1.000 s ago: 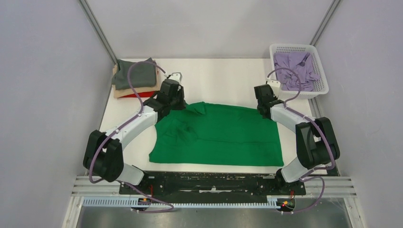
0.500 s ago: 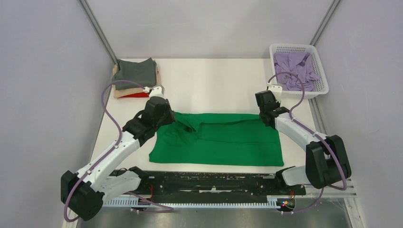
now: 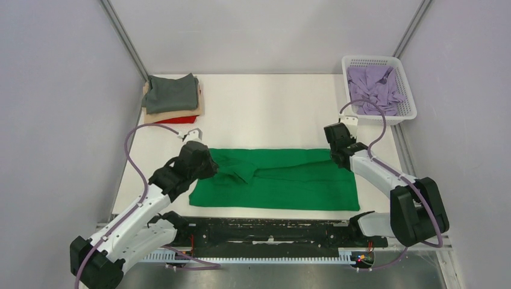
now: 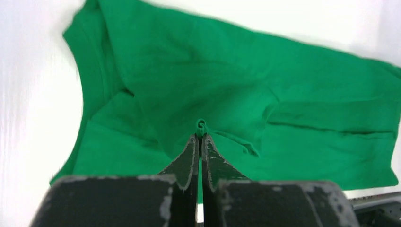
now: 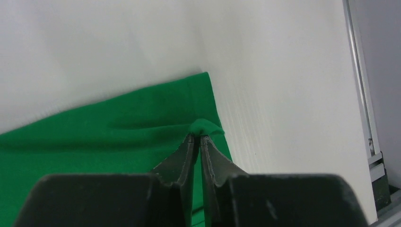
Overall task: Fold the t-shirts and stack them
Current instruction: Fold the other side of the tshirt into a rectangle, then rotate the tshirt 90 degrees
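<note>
The bright green t-shirt (image 3: 283, 179) lies across the near half of the table, its far edge folded toward the front. My left gripper (image 3: 208, 162) is shut on a pinch of the green cloth at the shirt's left end, as the left wrist view (image 4: 201, 127) shows. My right gripper (image 3: 339, 155) is shut on the cloth at the right end, as the right wrist view (image 5: 198, 135) shows. A stack of dark grey (image 3: 172, 92), tan (image 3: 175, 112) and red (image 3: 175, 120) t-shirts sits at the far left. A lavender t-shirt (image 3: 373, 87) lies in the basket.
A white mesh basket (image 3: 411, 99) stands at the far right corner. Grey walls close in on both sides. A black rail (image 3: 265, 229) with the arm bases runs along the near edge.
Both grippers have pulled the shirt's far edge toward the near side, folding it over. The left arm has swung down and back; the shirt is now a narrower band.
</note>
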Robot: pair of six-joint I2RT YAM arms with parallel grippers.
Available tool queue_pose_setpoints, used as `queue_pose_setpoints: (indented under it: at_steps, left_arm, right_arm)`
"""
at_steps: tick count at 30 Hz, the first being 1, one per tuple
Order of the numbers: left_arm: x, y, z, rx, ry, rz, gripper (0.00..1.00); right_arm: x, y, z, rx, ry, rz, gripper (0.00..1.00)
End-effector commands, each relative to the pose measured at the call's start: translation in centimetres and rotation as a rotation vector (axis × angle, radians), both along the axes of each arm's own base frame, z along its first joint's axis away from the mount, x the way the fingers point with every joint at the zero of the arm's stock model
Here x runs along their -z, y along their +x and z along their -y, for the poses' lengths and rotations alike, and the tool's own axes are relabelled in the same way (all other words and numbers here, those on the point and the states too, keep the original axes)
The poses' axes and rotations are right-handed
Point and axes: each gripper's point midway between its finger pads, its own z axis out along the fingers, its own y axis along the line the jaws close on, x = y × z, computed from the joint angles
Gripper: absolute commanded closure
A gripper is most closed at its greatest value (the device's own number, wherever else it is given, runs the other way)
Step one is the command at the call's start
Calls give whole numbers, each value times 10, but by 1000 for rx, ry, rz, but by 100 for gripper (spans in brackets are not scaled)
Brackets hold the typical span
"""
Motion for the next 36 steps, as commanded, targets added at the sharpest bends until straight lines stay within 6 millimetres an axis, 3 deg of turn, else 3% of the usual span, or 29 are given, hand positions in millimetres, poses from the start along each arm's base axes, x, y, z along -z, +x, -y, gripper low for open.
queue_pose_setpoints:
  at_steps: [1, 2, 4, 6, 9, 11, 14, 17, 21, 26, 31, 36]
  left_arm:
    - [24, -28, 9, -3, -100, -125, 97]
    - [30, -34, 12, 2, -118, -151, 93]
    - [42, -44, 10, -5, -125, -196, 76]
    - [45, -50, 6, -19, -114, -217, 54]
    - [33, -51, 10, 23, -124, -200, 1]
    - [20, -44, 13, 40, -128, -162, 0]
    - [5, -26, 23, 65, -146, -94, 0]
    - [-2, -4, 38, 71, -159, -71, 0]
    - [5, 26, 51, 41, -135, -83, 0]
    - [49, 39, 71, 49, -142, -194, 0]
    - [100, 47, 63, 4, -141, -300, 0]
    - [136, 84, 66, -5, -211, -388, 0]
  right_arm:
    - [7, -17, 6, 34, -3, -13, 87]
    - [9, -21, 8, 41, -3, -19, 87]
    - [13, -30, 12, 64, -9, -29, 80]
    - [13, -34, 15, 78, -16, -28, 58]
    - [4, -33, 19, 113, -22, -2, 25]
    - [-6, -28, 17, 116, -10, 30, 2]
    - [-15, -15, 2, 31, 55, 83, 2]
    - [-13, 1, -33, -145, 190, 131, 2]
    - [2, 10, -79, -331, 353, 121, 2]
    - [30, 10, -107, -432, 445, 33, 2]
    - [50, -3, -120, -493, 516, 6, 2]
    - [58, -23, -126, -558, 546, 9, 2]
